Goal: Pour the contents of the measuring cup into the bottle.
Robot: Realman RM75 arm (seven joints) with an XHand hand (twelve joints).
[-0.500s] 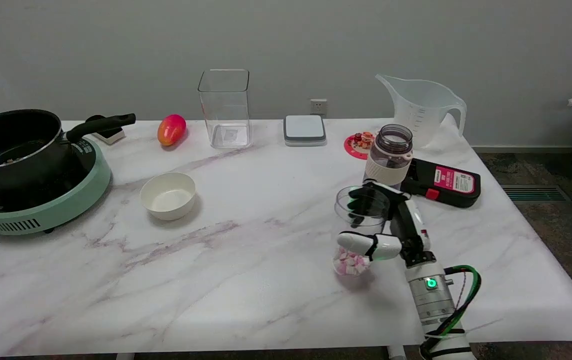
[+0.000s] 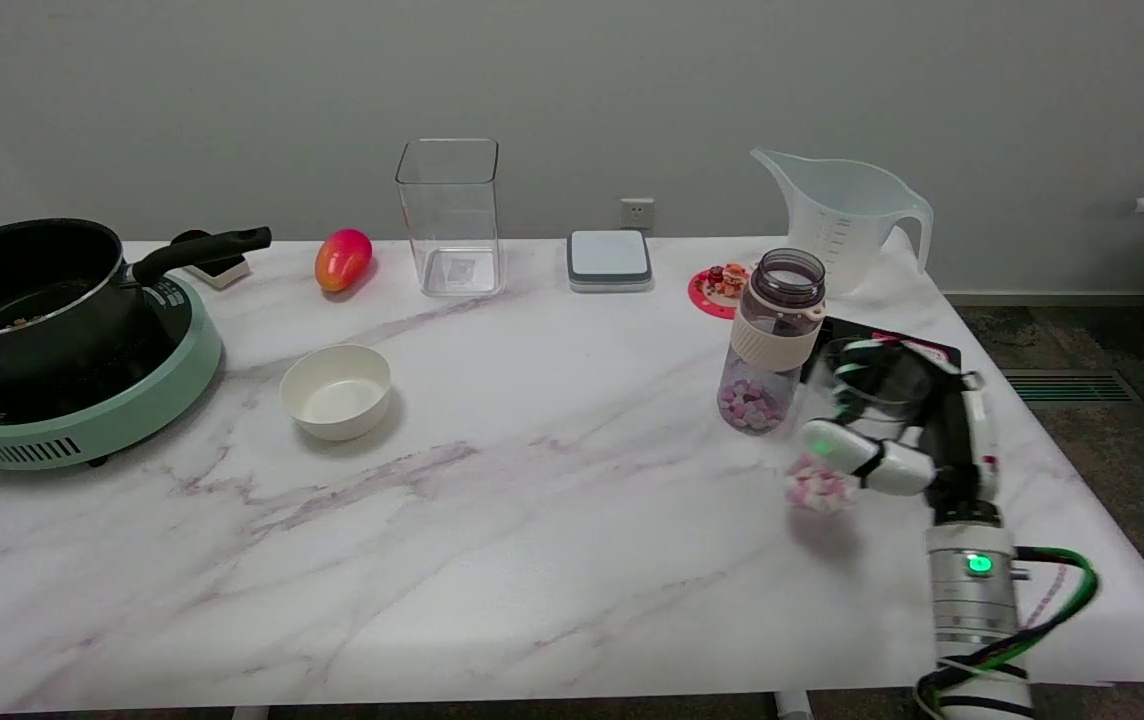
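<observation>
The robot hand (image 2: 907, 440) grips a small clear measuring cup (image 2: 857, 425), fingers wrapped round its wall, and holds it lifted off the tabletop (image 2: 532, 520), just right of the bottle (image 2: 770, 340) and tilted a little. The cup's rim sits below the bottle's open mouth.

To pour well, the cup should probably rise first until its lip clears the bottle's rim, then come in over the opening before any further tilt. The mouth is narrow compared with the cup's rim, so a slow roll of the wrist, with the lowest edge of the rim centred over the opening, would let the pieces slide in a few at a time rather than spill down the outside. Brushing the bottle's neck could tip it, since nothing steadies it.

The cup is see-through plastic, and a heap of small pink and white pieces (image 2: 817, 490) lies in its bottom. The bottle stands upright and uncapped, smoky clear with a pale band round its shoulder, and a layer of purple and pink pieces lies at its base.
</observation>
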